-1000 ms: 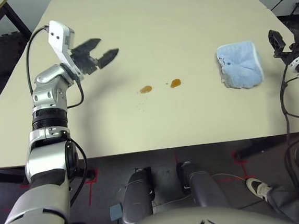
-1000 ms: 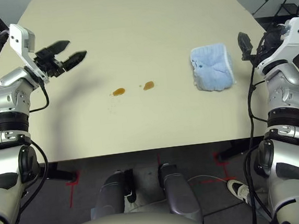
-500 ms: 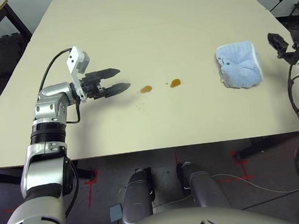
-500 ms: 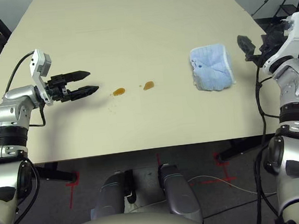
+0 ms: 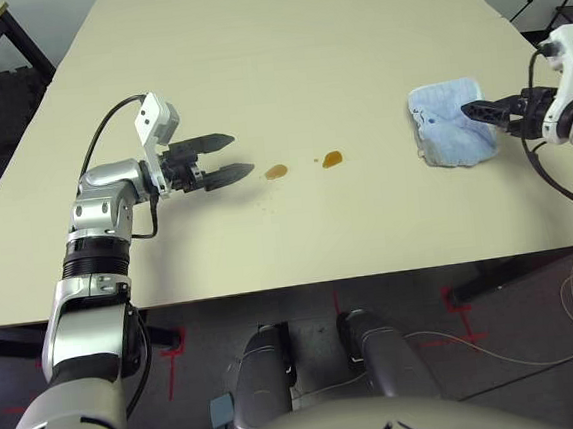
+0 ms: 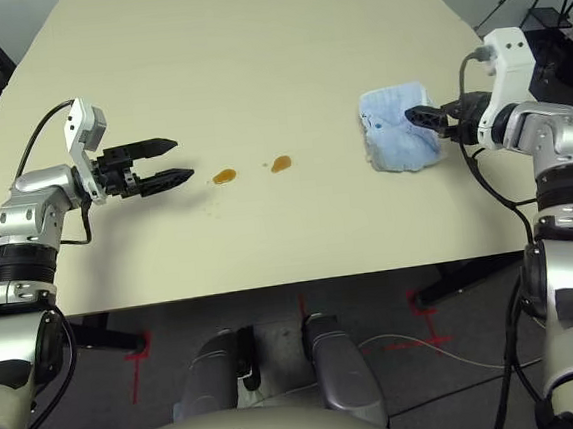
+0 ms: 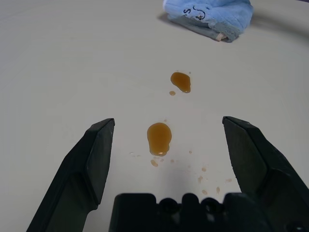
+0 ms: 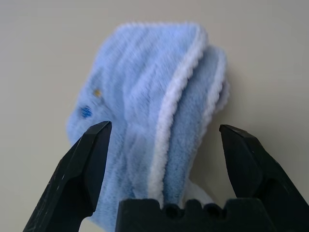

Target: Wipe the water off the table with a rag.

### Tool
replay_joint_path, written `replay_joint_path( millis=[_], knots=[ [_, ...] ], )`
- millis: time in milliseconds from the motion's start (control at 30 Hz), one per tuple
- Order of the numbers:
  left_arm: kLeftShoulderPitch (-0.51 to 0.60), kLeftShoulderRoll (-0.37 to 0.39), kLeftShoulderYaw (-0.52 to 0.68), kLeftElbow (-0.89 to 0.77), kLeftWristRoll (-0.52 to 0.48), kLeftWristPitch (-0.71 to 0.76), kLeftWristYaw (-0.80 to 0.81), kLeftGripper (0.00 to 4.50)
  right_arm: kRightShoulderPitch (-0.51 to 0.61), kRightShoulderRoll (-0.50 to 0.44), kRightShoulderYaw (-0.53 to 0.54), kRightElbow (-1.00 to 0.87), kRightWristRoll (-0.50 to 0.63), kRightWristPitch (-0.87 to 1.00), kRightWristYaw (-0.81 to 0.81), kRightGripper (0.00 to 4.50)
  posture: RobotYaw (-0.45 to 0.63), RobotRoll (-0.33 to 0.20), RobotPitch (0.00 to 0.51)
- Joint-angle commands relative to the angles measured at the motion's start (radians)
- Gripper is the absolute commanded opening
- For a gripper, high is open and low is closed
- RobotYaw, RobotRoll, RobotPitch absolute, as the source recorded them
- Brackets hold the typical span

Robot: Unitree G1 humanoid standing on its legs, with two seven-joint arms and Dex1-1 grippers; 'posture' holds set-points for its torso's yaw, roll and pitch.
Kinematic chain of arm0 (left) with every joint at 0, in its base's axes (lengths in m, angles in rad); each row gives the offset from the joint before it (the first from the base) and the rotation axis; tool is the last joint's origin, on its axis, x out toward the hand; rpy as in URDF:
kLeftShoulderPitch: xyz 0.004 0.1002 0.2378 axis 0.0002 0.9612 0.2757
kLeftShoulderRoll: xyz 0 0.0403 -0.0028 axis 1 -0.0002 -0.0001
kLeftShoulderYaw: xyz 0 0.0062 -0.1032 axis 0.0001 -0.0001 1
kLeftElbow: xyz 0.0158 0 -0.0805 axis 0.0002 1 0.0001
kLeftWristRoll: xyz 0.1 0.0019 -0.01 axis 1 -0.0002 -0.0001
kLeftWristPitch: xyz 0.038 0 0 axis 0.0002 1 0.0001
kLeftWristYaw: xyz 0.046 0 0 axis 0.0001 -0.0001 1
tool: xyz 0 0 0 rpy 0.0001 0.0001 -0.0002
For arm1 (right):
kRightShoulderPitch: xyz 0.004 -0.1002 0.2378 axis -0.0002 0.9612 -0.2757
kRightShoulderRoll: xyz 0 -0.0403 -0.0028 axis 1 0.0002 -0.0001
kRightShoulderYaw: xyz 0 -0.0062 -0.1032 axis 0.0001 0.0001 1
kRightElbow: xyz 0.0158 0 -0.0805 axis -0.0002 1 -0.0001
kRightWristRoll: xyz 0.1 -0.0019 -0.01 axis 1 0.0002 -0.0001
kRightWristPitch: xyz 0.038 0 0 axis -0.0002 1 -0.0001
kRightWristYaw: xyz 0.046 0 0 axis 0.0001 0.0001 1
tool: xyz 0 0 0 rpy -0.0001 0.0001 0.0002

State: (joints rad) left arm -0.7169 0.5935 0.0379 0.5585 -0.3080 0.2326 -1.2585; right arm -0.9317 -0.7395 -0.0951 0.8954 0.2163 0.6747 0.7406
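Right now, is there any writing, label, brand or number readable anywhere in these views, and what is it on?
Dark pen marks on the rag: one looks like an "S", with a loop-like stroke next to it; not readable as a word.
Small blue and yellow spots on the rag in the right wrist view: too blurred to read.
Table, left gripper and right gripper: no writing visible.

You see a fluffy terry-cloth rag (image 8: 159, 121), glossy amber water drops (image 7: 159, 137), and a smooth matt counter (image 5: 283, 54).
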Motion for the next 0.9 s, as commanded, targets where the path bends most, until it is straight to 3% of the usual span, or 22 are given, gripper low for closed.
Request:
replay_joint_path(
  millis=[33, 333, 367, 433, 500, 767, 900],
  knots=[
    [0.019, 0.004, -0.004, -0.027, 0.004, -0.003, 0.003, 4.50, -0.036, 0.016, 0.018, 0.089, -0.045, -0.030, -0.016, 4.46, -0.19, 0.000, 0.144],
    [0.029, 0.008, -0.001, -0.048, 0.001, 0.004, 0.014, 4.50, -0.100, 0.076, 0.035, 0.207, -0.108, -0.086, 0.003, 4.46, -0.18, 0.000, 0.147],
    [0.031, 0.009, 0.000, -0.051, 0.002, 0.005, 0.016, 4.50, -0.104, 0.080, 0.035, 0.212, -0.110, -0.088, 0.001, 4.30, -0.18, 0.000, 0.148],
    [0.032, 0.010, 0.000, -0.053, 0.002, 0.006, 0.018, 4.50, -0.108, 0.085, 0.031, 0.221, -0.112, -0.090, 0.002, 3.88, -0.18, 0.000, 0.149],
    [0.033, 0.011, 0.000, -0.054, 0.002, 0.006, 0.019, 4.50, -0.110, 0.087, 0.027, 0.226, -0.114, -0.093, 0.004, 3.17, -0.18, 0.000, 0.150],
    [0.034, 0.020, -0.002, -0.046, 0.004, 0.002, 0.016, 4.50, -0.119, 0.087, -0.027, 0.197, -0.075, -0.087, 0.006, 0.04, -0.18, 0.000, 0.152],
    [0.031, 0.029, -0.002, -0.030, 0.006, -0.004, 0.009, 4.50, -0.134, 0.096, -0.065, 0.170, -0.042, -0.064, -0.002, 0.04, -0.18, 0.000, 0.151]
  ],
)
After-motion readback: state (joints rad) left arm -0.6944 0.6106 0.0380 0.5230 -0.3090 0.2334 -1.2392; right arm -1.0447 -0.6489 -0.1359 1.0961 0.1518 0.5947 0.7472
